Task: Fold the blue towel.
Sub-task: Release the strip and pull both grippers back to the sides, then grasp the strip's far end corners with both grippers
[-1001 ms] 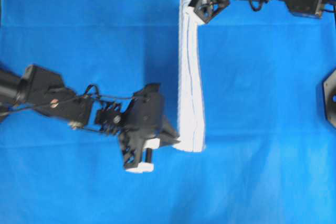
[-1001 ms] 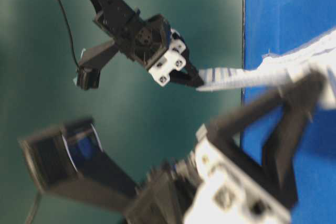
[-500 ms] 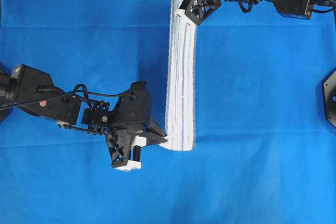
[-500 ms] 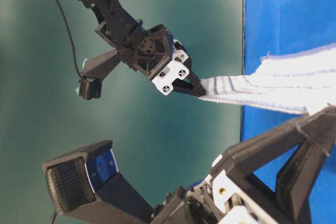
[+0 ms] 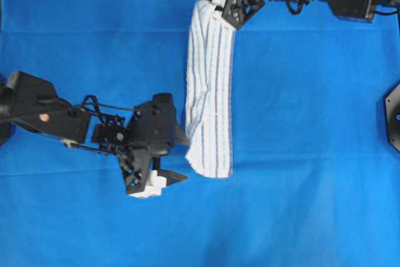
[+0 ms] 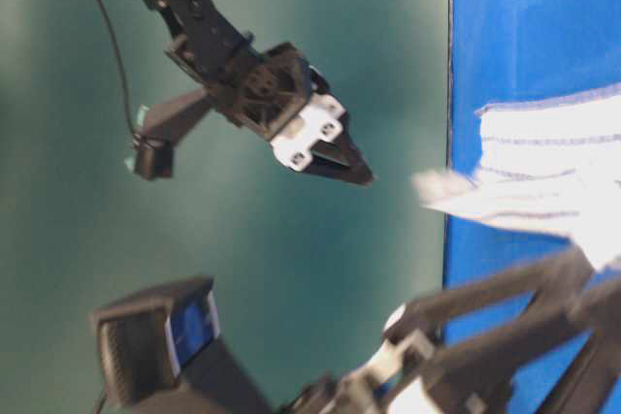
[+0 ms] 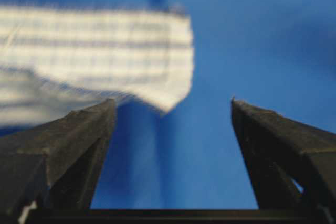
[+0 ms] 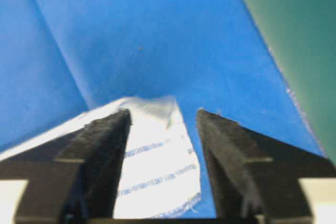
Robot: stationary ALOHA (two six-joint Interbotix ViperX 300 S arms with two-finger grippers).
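While the blue towel (image 5: 210, 98) lies in a long narrow band down the middle of the bench (image 5: 312, 154), both tools stand off its two ends. From overhead the towel runs from the far edge of the blue covering toward the near side, white with thin dark and pale blue stripes along its length, its near end a little wider and rumpled.

Look at the left tool (image 5: 181, 157), just to the left of the towel's near end: its jaws are spread wide with nothing between them, one finger up near the towel's edge, the other lower and clear of it. The left wrist view agrees, two dark fingers (image 7: 79, 135) far apart over bare blue covering, with the towel's end (image 7: 105, 59) ahead of them and blurred.

At the towel's far end the right tool (image 5: 220, 5) sits right over the cloth. Its wrist view shows the fingers (image 8: 105, 145) parted, the striped cloth (image 8: 157, 166) lying loose in the gap and a corner curling up between the tips, not pinched.

From table level the right tool (image 6: 359, 174) hangs apart from the towel's corner (image 6: 451, 191), which sticks out past the edge of the bench, blurred.
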